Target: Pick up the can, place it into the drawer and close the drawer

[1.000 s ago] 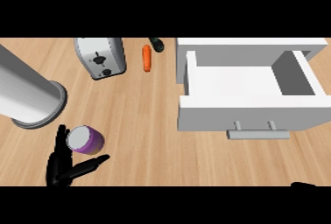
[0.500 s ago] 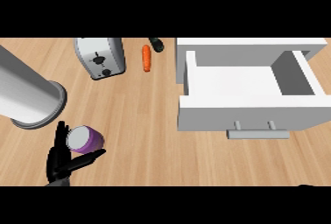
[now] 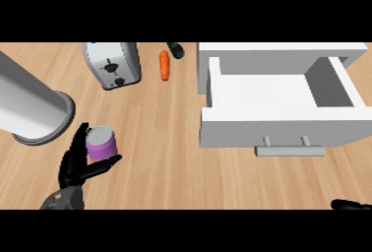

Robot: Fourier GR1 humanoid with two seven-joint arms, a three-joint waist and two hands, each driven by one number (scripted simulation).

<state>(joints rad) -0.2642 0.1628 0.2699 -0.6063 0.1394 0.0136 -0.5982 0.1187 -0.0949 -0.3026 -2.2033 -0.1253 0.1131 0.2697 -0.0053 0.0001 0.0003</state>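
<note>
Left hand around can, drawer open

Right hand point(image 3: 350, 204) barely shows: only a dark sliver at the lower right edge, cut off, so cannot tell how its fingers stand. Left forearm is cut off at the bottom edge too; only the black left hand point(image 3: 75, 165) and a bit of wrist show. The can point(image 3: 101, 144) is partly covered low down by the thumb, its base hidden. Long fingers rise along the can's left side, thumb crosses under its right side, so the hand is cupped round the can and holds it. Whether the can is lifted or on the counter is hard to tell.

Can: small cylinder, purple wall, flat grey metal top. Counter point(image 3: 160, 162): light wood grain, planks.

Up and left of the left hand, close by, a big smooth grey cylinder point(image 3: 29, 108) with a flanged rim, cut off at the left edge. Farther up from the hand, a boxy silver toaster point(image 3: 111, 64) with dark knobs, tilted. Right of the toaster, a slim orange carrot point(image 3: 165, 65), and beyond it a dark object point(image 3: 175, 49), too small to name, cut by the top.

Well to the right of the left hand and above the right one, the drawer point(image 3: 218, 88): white box, pulled out, matte grey-white walls, flat front with a grey bar handle point(image 3: 289, 150)
</note>
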